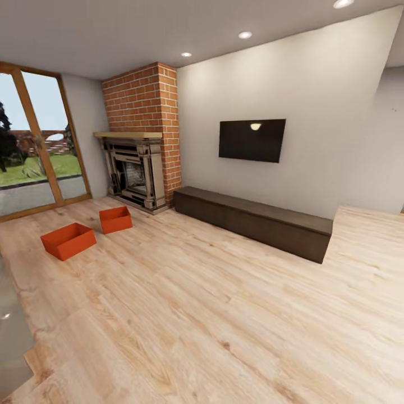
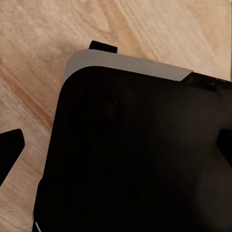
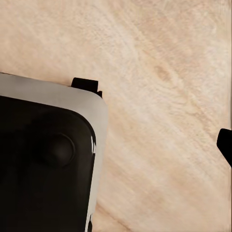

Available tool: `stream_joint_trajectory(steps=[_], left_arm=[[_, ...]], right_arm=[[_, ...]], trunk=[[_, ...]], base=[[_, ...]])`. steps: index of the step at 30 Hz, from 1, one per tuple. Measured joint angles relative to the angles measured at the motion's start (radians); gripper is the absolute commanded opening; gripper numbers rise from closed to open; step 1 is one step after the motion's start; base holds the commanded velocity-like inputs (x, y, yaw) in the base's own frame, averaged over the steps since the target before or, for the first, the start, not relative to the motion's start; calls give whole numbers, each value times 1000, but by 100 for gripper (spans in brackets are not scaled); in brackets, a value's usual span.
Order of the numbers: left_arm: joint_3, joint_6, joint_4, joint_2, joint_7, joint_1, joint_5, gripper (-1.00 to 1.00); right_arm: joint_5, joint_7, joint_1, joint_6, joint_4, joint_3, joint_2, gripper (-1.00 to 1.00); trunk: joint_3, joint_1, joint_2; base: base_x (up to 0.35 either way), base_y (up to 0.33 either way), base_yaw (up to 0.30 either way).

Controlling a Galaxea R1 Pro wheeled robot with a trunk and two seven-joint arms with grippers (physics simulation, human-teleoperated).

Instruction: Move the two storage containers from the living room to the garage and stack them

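Two orange-red open storage containers sit on the light wood-plank floor of the living room, at the left in the head view. One container [image 1: 68,240] is nearer to me. The other container [image 1: 115,219] lies just beyond it, toward the brick fireplace [image 1: 137,168]. Both are upright, a small gap apart, and far from my arms. In the left wrist view, my left gripper [image 2: 116,147] is open above my own dark base [image 2: 135,154], with one fingertip [image 2: 10,147] at each side edge. In the right wrist view, my right gripper [image 3: 116,145] hangs open over the planks and holds nothing.
A long low dark bench [image 1: 252,220] runs along the white wall under a wall-mounted TV [image 1: 252,139]. Wood-framed glass doors [image 1: 33,140] stand at the far left. A pale grey surface [image 1: 11,325] cuts into the lower left corner. Wide open plank floor [image 1: 213,303] lies between me and the containers.
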Motion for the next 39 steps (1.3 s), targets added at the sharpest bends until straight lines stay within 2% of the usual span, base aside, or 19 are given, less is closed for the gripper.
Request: stream_joint_trajectory(steps=[39], left_arm=[[7, 2, 22, -3, -1, 0, 4, 100]], right_arm=[[-2, -1, 0, -3, 0, -2, -1, 100]], trunk=[[0, 0, 0]], base=[[334, 0, 253]])
